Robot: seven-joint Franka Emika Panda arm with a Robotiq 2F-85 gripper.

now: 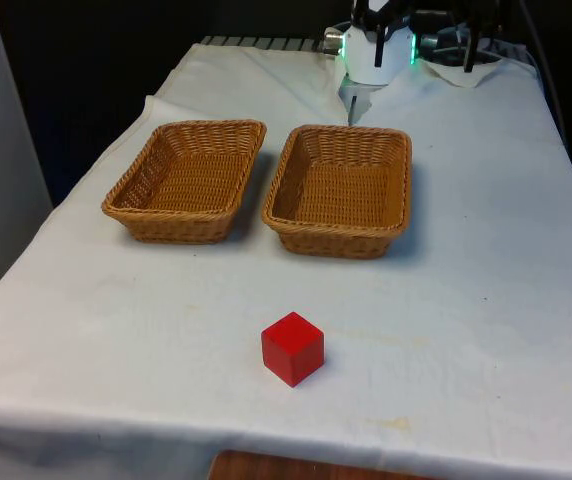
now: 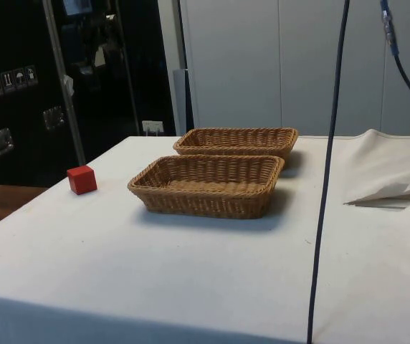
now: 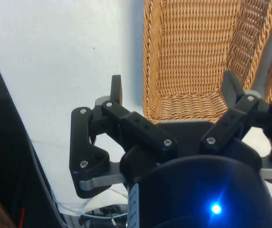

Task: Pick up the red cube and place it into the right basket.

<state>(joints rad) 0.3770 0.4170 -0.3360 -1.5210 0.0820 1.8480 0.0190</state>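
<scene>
Tool [image 3: 174, 90] wide open, high above right basket's right edge; approach step, next reach across to near red cube [image 1: 292, 347].

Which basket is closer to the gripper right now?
The basket on the front view's right. The gripper hangs high above its right edge, while the other basket sits further off toward the front view's left. Both are empty.
</scene>
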